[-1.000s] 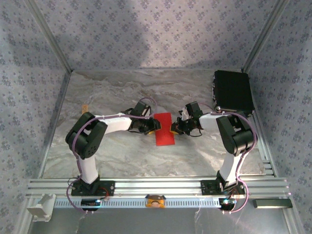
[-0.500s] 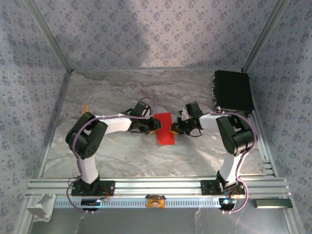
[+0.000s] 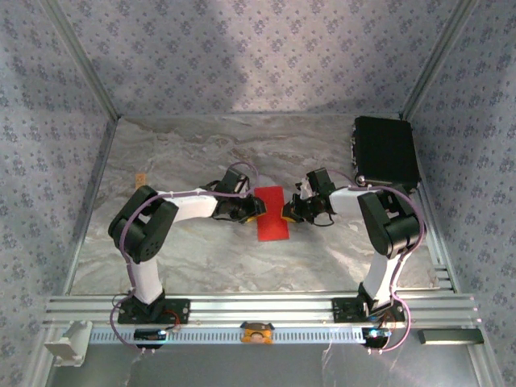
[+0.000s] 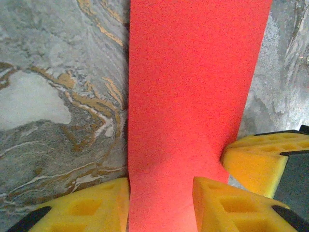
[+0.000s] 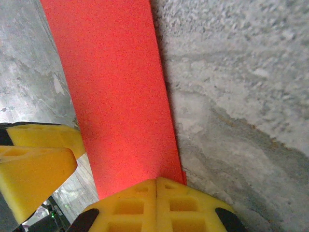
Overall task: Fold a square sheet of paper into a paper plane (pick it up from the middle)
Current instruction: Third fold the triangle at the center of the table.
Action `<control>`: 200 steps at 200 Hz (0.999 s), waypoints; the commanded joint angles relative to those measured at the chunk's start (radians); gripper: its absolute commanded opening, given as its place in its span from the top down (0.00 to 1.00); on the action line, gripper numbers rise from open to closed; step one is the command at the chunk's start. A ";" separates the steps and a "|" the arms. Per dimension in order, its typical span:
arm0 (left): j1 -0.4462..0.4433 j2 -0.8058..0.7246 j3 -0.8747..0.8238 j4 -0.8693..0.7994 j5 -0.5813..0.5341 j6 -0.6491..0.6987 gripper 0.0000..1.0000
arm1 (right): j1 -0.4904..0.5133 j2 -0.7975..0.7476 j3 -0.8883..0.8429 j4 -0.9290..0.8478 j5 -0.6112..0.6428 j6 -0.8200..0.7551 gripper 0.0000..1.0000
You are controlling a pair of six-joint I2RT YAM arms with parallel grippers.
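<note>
Since half a second ago the square sheet of paper (image 3: 272, 214) has settled: its outline looked skewed and raised on the left arm's side, and now it reads as an even red rectangle flat on the table (image 3: 201, 250).

From the left wrist, the left end effector (image 4: 161, 193) is released, its two yellow fingers (image 4: 227, 203) standing apart. The paper fills the gap between them, one finger sits beside the paper's edge and the other overlaps it. Beyond the tips the red strip runs straight away from this end effector. Both its far end and its near end are cut off by the frame, so its full length cannot be read here. Just to the side, a finger of the other arm touches the paper's margin.

From the right wrist, the right end effector (image 5: 157, 188) is clenched, fingers pressed together along a thin seam, tips at the paper's near edge. Whether any paper is nipped between them is hidden. The strip leads away from these tips and leaves the frame at the top.

From above, the paper lies between the two end effectors, one at each long edge. Its long axis runs near to far, slightly tilted; no point or nose shows. Well beyond the right end effector, a black box (image 3: 385, 151) lies at the table's far corner.
</note>
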 commanded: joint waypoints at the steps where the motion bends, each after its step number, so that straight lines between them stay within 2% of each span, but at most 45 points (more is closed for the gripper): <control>1: 0.006 -0.005 0.013 -0.098 -0.043 -0.018 0.60 | 0.001 0.019 -0.040 -0.113 0.103 0.004 0.95; 200: 0.007 0.008 0.010 -0.012 0.017 -0.028 0.69 | -0.002 0.006 -0.044 -0.120 0.110 0.003 0.95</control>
